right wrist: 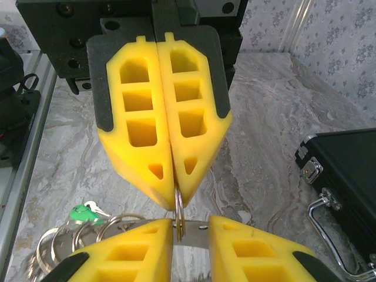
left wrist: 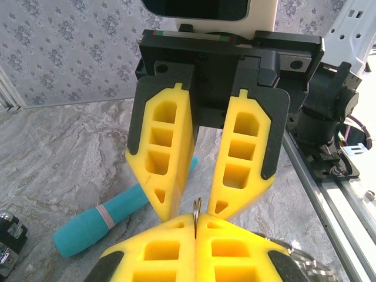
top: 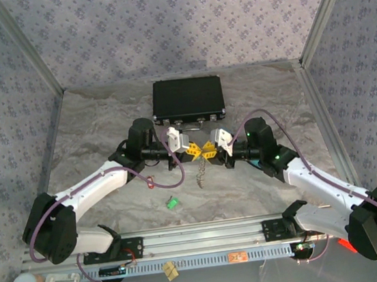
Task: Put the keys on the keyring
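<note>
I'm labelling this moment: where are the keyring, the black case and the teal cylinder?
keyring (right wrist: pixel 178 212), right wrist view, its thin loop seen edge-on, low centre.
black case (top: pixel 187 98), top external view, middle of its lid.
teal cylinder (left wrist: pixel 126 202), left wrist view, body beside its pale band.

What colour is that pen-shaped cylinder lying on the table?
The cylinder is teal, with a pale band around it; the left wrist view shows it best.

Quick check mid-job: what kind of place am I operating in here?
Probably a lab robot test cell: patterned backdrop walls box in a marble-look tabletop, aluminium posts frame it, and a slotted rail runs along the near edge.
</note>
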Controlling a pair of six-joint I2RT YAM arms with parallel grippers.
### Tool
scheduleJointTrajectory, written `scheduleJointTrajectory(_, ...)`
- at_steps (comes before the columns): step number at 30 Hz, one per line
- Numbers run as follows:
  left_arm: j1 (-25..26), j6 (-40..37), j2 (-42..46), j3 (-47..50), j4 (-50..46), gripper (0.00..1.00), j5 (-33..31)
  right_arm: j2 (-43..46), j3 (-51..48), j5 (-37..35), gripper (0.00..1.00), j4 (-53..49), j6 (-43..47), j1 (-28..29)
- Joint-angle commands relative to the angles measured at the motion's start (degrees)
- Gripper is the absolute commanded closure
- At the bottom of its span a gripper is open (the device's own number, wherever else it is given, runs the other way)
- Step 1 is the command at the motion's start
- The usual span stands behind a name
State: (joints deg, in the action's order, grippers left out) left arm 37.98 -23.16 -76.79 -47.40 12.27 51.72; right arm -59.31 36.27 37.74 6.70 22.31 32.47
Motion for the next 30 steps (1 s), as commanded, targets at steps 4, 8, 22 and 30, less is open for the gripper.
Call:
scheduleJointTrajectory(4, 0.0, -1.2, 1.1, -0.5, 2.8, 1.00, 3.4, -0.3, 2.1, 0.8, 0.82, 1.7, -0.7, 0.5)
scheduleJointTrajectory(8, 0.1, -1.1, 0.9, -0.7, 2.6, 1.00, 2.7, -0.7, 2.7, 1.4, 0.96, 1.0, -0.8, 0.5)
scheduleJointTrajectory(22, 0.0, -2.6, 4.5, 0.4, -6.1, 0.63, -8.8, -6.1, 19.0, -15.1, 1.00, -33.0, 9.2, 5.0)
scheduleJointTrajectory(30, 0.0, -3.1, 4.1, 0.2, -8.9, 0.65, -8.4, -10.7, 27.4, -23.7, 1.00, -40.9, 11.7, 9.7)
